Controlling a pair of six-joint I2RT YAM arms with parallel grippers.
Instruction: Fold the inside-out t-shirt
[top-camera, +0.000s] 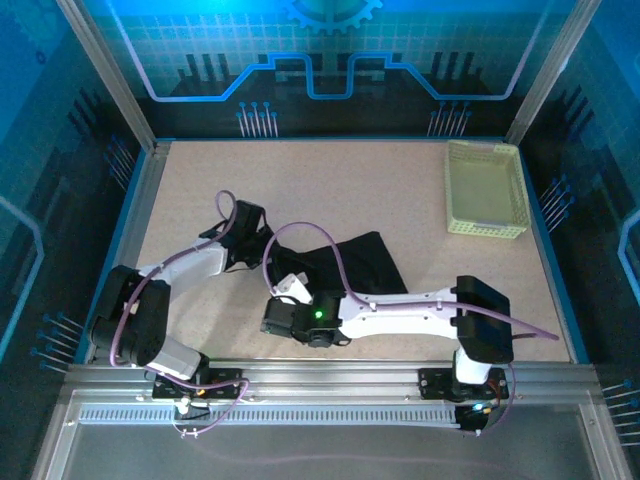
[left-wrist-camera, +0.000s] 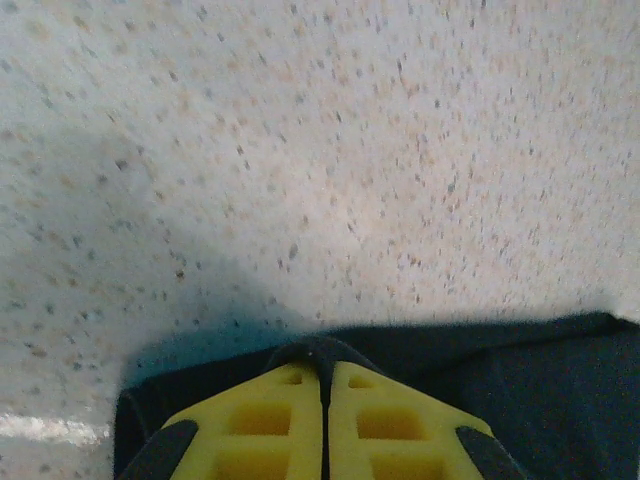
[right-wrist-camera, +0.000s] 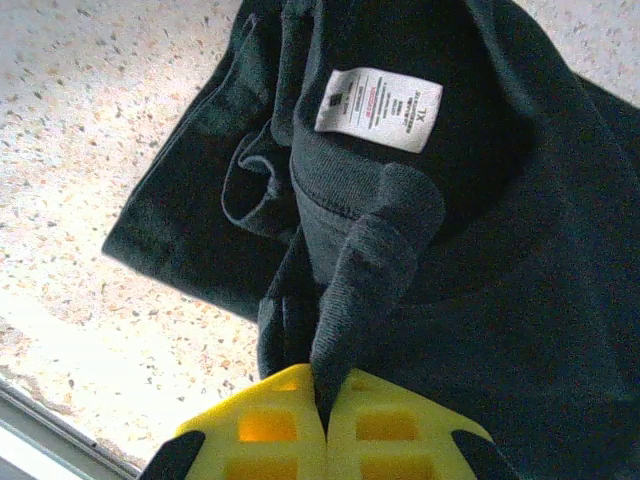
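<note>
**Both grippers closed on the black shirt**

The right gripper (right-wrist-camera: 327, 385) has its yellow pads pressed together on a ridge of dark cloth that rises straight out from between the tips. That ridge belongs to the inside-out t-shirt (right-wrist-camera: 520, 270), and it runs up from the fingertips toward the neckband. Just beyond the neckband, ahead of the fingers, a white size label (right-wrist-camera: 380, 108) faces up. To the left of the fingers a rumpled sleeve or hem lies in loose folds. Past it is the speckled table (right-wrist-camera: 90, 130), and the rest of the shirt spreads to the right of the fingers and ahead of them.

The left gripper (left-wrist-camera: 322, 372) also has its yellow pads nearly shut, with a thin fold of black cloth pinched between them. A small hump of black fabric wraps over the tips, so the pinch sits right at the shirt's edge. That edge runs off to the right of the fingers. Ahead of the fingers and to their left there is bare speckled tabletop.

From above, the shirt lies bunched between the two grippers in the near middle of the table. A pale yellow-green basket (top-camera: 487, 188) stands well apart from both sets of fingers, at the far right corner
</note>
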